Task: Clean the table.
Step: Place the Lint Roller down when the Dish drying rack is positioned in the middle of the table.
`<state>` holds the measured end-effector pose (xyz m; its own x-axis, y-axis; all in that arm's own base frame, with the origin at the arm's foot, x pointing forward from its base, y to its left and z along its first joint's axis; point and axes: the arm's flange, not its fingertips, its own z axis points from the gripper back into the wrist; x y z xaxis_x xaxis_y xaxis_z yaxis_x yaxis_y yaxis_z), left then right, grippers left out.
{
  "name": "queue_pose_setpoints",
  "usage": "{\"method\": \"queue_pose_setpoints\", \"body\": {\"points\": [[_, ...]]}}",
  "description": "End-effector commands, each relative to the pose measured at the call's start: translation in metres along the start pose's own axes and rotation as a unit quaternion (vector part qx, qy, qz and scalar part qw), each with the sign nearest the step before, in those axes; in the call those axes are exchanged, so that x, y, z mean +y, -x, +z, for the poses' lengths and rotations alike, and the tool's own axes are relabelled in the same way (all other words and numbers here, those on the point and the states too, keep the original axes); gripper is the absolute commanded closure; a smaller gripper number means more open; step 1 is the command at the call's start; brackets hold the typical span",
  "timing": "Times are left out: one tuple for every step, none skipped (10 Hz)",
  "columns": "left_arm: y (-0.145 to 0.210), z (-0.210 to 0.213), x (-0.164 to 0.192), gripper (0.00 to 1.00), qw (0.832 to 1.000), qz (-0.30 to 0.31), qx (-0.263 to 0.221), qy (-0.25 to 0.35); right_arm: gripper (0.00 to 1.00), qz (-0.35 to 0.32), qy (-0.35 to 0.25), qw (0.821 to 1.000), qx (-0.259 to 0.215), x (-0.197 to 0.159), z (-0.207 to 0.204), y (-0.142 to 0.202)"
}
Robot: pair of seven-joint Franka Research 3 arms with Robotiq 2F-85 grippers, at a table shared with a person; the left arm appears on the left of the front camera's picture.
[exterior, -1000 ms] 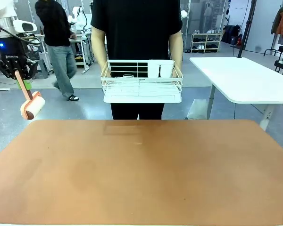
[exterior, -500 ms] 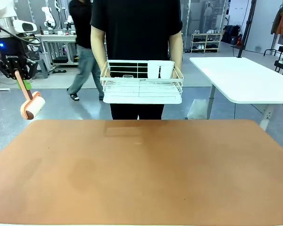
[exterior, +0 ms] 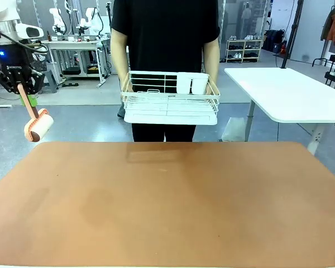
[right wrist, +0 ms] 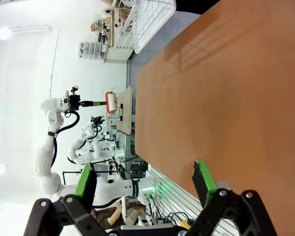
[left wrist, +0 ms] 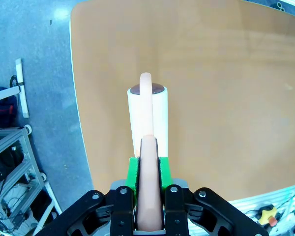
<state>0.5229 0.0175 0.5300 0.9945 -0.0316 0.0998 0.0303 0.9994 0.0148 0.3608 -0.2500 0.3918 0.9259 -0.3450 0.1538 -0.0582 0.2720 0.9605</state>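
Note:
The terracotta table (exterior: pixel 173 206) spreads across the front view with its top bare. My left gripper (exterior: pixel 23 89) hangs high at the far left, shut on the peach handle of a lint roller (exterior: pixel 38 125) whose white roll hovers above the table's far left corner. In the left wrist view the left gripper (left wrist: pixel 148 167) clamps the roller (left wrist: pixel 147 115) handle between green pads, over the table (left wrist: pixel 221 98) near its edge. My right gripper (right wrist: pixel 145 179) stands open above the table (right wrist: pixel 226 98), nothing between its fingers.
A person at the far side holds a white wire rack (exterior: pixel 170 97) with white cups above the table's far edge. A white-topped table (exterior: pixel 290 92) stands at the back right. Grey floor and shelving (left wrist: pixel 10 177) lie beyond the left edge.
The person has shifted the rack slightly right. A passer-by in the background has walked out of sight. My left arm and the roller have not moved.

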Motion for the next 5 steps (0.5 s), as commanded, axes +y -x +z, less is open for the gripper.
{"method": "queue_pose_setpoints", "body": {"points": [[0.0007,0.0034,0.0009,0.79,1.0,0.005,0.002,-0.011,0.0,0.003,-0.005,1.0,-0.001,0.0026,-0.0008,0.0011],[0.0007,0.0034,0.0009,0.79,1.0,0.005,0.002,-0.011,0.0,0.003,-0.005,1.0,-0.001,0.0026,-0.0008,0.0011],[0.0007,0.0034,0.0009,0.79,1.0,0.005,0.002,-0.011,0.0,0.003,-0.005,1.0,-0.001,0.0026,-0.0008,0.0011],[0.0007,0.0034,0.0009,0.79,1.0,0.005,0.002,-0.011,0.0,0.003,-0.005,1.0,-0.001,0.0026,-0.0008,0.0011],[0.0007,0.0034,0.0009,0.79,1.0,0.005,0.002,-0.011,0.0,0.003,-0.005,1.0,-0.001,0.0026,-0.0008,0.0011]]}}
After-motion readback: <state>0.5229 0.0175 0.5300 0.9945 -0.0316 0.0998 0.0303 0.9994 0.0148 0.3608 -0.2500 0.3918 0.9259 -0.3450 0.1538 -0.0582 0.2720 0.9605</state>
